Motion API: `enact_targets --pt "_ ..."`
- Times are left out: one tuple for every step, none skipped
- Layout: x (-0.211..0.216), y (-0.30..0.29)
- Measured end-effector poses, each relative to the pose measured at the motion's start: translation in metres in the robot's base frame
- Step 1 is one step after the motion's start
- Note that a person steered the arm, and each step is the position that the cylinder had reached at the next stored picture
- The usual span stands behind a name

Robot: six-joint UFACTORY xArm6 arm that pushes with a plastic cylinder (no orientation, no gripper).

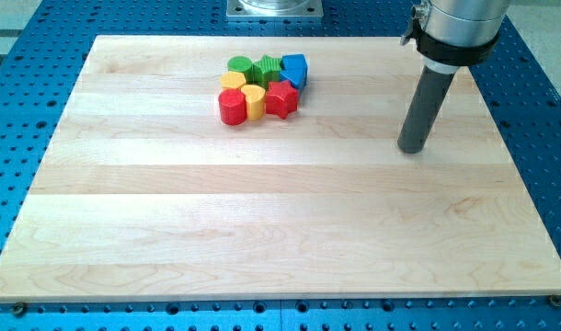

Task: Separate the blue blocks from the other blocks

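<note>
A tight cluster of blocks sits at the view's upper middle of the wooden board [262, 211]. A blue block [294, 67] is at the cluster's right top, with a second blue piece [293, 79] just below it, partly hidden. A green cylinder [238, 64] and a green star [267, 68] are at the top. A yellow block [233, 81], a red cylinder [232, 107], a yellow heart [254, 100] and a red star [280, 97] fill the lower part. My tip [410, 147] rests on the board far to the right of the cluster, touching no block.
The board lies on a blue perforated table [41, 55]. The arm's grey base plate [275, 8] is at the view's top middle.
</note>
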State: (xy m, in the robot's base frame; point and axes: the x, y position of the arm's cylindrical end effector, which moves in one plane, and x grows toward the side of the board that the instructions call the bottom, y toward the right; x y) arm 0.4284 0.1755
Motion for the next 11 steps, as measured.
enact_targets --pt "0.000 0.000" --pt "0.001 0.000" --pt "-0.002 -0.003" --pt "-0.009 -0.124" --pt "0.009 -0.222" --pt "-0.016 -0.233" --pt "-0.092 -0.229" --pt "-0.155 -0.224" --pt "-0.129 -0.276" --pt "-0.128 -0.282" --pt "-0.111 -0.308"
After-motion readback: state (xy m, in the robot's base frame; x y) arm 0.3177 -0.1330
